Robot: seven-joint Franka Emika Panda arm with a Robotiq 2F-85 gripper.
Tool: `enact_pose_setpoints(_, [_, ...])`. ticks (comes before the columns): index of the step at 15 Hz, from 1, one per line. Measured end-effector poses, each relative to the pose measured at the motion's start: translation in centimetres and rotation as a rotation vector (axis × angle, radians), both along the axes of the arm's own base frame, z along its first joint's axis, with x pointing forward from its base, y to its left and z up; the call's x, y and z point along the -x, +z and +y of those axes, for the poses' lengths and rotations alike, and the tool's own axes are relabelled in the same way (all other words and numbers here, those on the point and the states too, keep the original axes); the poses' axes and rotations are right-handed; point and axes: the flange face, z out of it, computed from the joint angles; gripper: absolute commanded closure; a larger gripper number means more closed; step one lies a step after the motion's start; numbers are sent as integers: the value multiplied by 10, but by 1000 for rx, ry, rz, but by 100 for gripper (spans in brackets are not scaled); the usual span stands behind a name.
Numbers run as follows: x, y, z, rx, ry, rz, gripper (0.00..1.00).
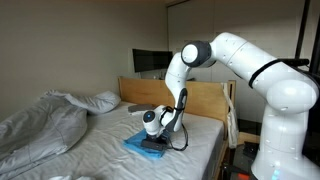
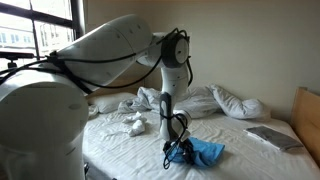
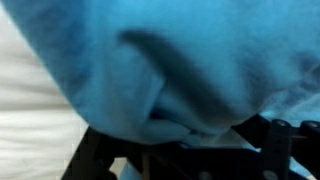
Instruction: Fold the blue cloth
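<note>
The blue cloth (image 2: 207,152) is pictured at lower centre on the bed (image 2: 250,158), directly under the gripper (image 2: 180,150) and stretching rightward from it; whether fabric is pinched cannot be told.

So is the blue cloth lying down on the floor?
No, the blue cloth lies on top of the white bed.

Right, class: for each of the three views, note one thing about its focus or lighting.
Wrist view: the cloth sits so near that it fills the frame, blurred. In an exterior view, daylight from the window is bright, and the arm looms large and soft. In an exterior view, flat, dim light falls on the bed.
</note>
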Motion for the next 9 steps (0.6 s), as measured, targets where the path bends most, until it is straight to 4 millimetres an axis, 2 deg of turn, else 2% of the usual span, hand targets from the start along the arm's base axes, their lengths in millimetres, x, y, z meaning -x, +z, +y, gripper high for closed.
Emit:
enact_pose_setpoints(3, [-5,3,6,21,19,-22,79])
enact_pose_setpoints(5, [-12,7,11,27,29,-36,89])
enact_pose_setpoints(8, [-21,13,18,35,46,-57,91])
enact_pose_setpoints(9, [-24,15,21,37,51,-64,88])
